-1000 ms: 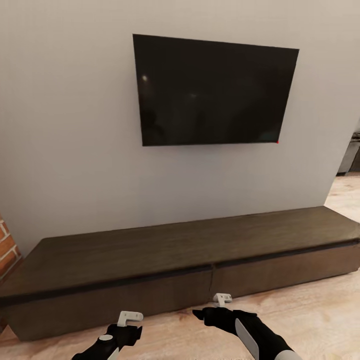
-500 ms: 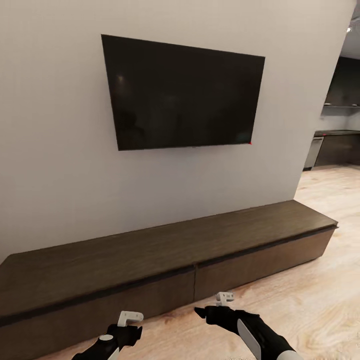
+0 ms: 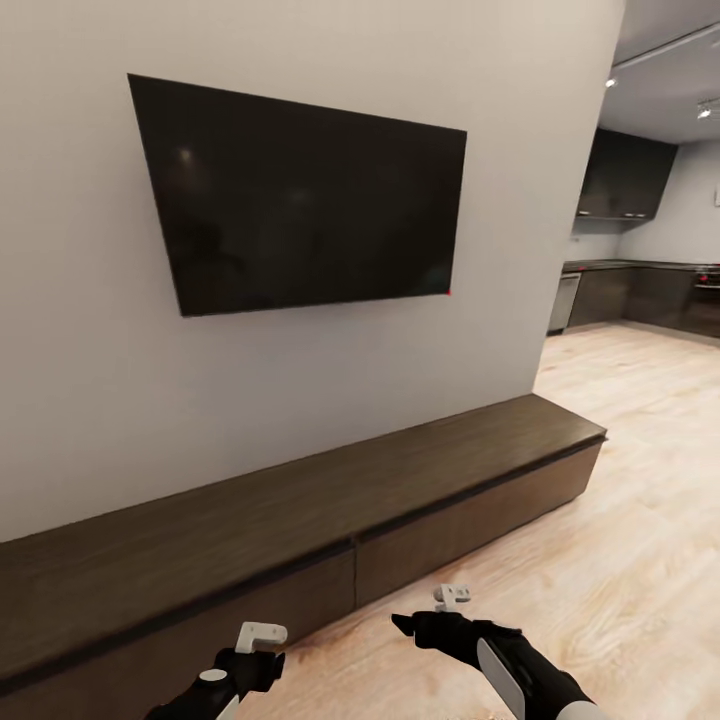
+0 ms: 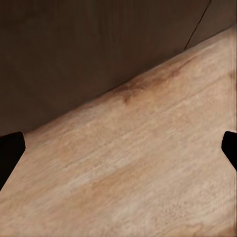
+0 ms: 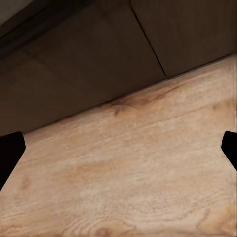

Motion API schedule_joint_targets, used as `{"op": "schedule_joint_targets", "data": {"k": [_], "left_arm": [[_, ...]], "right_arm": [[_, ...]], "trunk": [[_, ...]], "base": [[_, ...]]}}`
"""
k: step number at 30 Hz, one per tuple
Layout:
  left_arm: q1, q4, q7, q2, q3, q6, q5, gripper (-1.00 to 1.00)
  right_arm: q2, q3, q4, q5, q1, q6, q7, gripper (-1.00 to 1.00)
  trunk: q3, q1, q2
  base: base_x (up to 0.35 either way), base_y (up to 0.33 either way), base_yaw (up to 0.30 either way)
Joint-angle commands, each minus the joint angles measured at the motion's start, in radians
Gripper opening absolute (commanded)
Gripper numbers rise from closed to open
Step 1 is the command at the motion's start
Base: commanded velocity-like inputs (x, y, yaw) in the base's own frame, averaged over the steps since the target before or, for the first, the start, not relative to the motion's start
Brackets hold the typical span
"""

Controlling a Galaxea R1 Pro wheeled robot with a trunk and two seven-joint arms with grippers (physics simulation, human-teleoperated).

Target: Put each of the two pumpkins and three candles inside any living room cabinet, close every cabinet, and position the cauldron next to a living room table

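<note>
The cabinet, a long low dark-brown unit, runs along the wall with both flat fronts shut and a seam between them. My left gripper and right gripper hang low over the wood floor just in front of it. In the left wrist view the left gripper is open, its black fingertips far apart, with only floor and the cabinet front between them. The right gripper is likewise open and holds nothing, facing the cabinet front and its seam.
A black TV hangs on the grey wall above the cabinet. Pale wood floor spreads to the right past the cabinet's end. Beyond the wall corner lies a kitchen with dark cupboards and a counter.
The camera has turned to the right: the TV and cabinet sit further left in the picture and the kitchen has come into sight. Both arms keep the same pose.
</note>
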Motion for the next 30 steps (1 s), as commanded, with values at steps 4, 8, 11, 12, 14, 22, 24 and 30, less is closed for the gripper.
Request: {"op": "schedule_joint_targets", "data": {"k": [4, 8, 11, 12, 14, 22, 24, 30], "left_arm": [[0.0, 0.0, 0.003, 0.0, -0.008, -0.001, 0.01, 1.0], [-0.001, 0.0, 0.003, 0.0, -0.008, -0.001, 0.01, 1.0], [-0.001, 0.0, 0.003, 0.0, -0.008, -0.001, 0.01, 1.0], [-0.001, 0.0, 0.003, 0.0, -0.008, -0.001, 0.01, 1.0], [0.0, 0.001, 0.004, 0.0, -0.008, -0.001, 0.01, 1.0], [0.0, 0.001, 0.004, 0.0, -0.008, -0.001, 0.01, 1.0], [-0.001, 0.001, 0.004, 0.0, -0.008, -0.001, 0.01, 1.0], [0.0, 0.001, 0.004, -0.001, -0.008, -0.001, 0.01, 1.0]], "right_arm": [[-0.001, 0.005, -0.001, -0.008, 0.0, 0.005, -0.001, 1.0], [-0.001, 0.005, -0.001, -0.008, -0.001, 0.005, -0.001, 1.0], [-0.001, 0.005, 0.0, -0.007, -0.001, 0.005, -0.001, 1.0], [-0.001, 0.005, 0.0, -0.007, 0.0, 0.005, -0.001, 1.0], [-0.001, 0.005, 0.0, -0.007, 0.0, -0.002, -0.001, 1.0], [-0.001, 0.005, 0.002, -0.006, 0.0, -0.033, -0.001, 1.0], [-0.001, 0.005, 0.002, -0.005, 0.0, -0.035, -0.001, 1.0], [-0.001, 0.005, 0.002, -0.005, 0.0, -0.037, -0.001, 1.0]], "trunk": [[0.012, -0.016, 0.028], [0.024, -0.031, 0.056], [0.034, -0.042, 0.077], [0.037, -0.046, 0.084], [0.043, -0.054, 0.098], [0.068, -0.085, 0.154], [0.074, -0.092, 0.168], [0.093, -0.115, 0.21]], "base": [[0.0, 0.0, -0.277], [0.0, 0.0, -0.277], [0.0, 0.0, -0.277], [0.0, 0.0, -0.277], [0.0, 0.0, -0.277], [0.0, 0.0, -0.277], [0.0, 0.0, -0.277], [0.0, 0.0, -0.277]]}}
